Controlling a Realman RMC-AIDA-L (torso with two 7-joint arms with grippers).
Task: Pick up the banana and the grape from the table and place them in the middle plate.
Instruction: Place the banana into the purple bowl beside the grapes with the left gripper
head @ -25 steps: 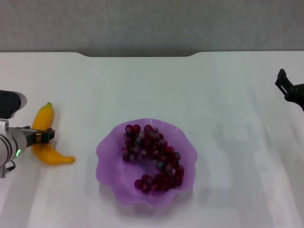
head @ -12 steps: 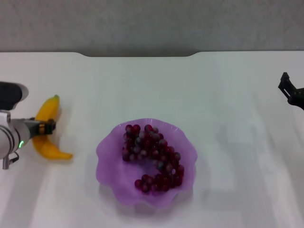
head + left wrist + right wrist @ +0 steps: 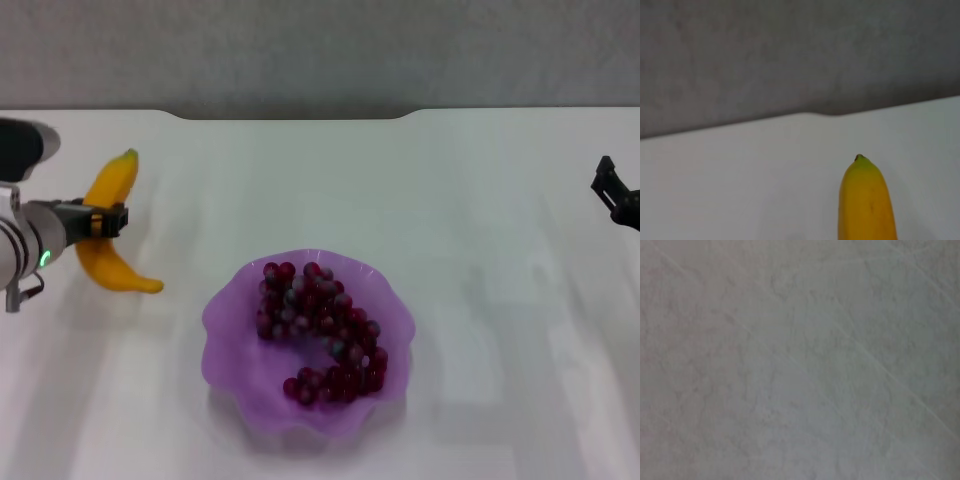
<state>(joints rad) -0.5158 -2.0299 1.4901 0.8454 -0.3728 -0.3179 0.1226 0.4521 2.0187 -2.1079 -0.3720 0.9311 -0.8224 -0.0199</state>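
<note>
The banana (image 3: 107, 228) is yellow-orange and curved. My left gripper (image 3: 100, 221) is shut on its middle and holds it lifted above the white table (image 3: 300, 180) at the far left. Its tip also shows in the left wrist view (image 3: 866, 200). The grape (image 3: 320, 330) bunch, dark red-purple, lies inside the middle plate (image 3: 225, 320), a translucent purple bowl with a wavy rim, at the centre front. My right gripper (image 3: 615, 192) hangs at the far right edge, away from everything.
The table's far edge has a rounded notch (image 3: 290, 115) with a grey wall behind it. The right wrist view shows only a plain grey surface.
My left gripper has lifted the banana and carried it up and slightly right. The right gripper has drifted a little farther right. The grapes and plate have not moved.
</note>
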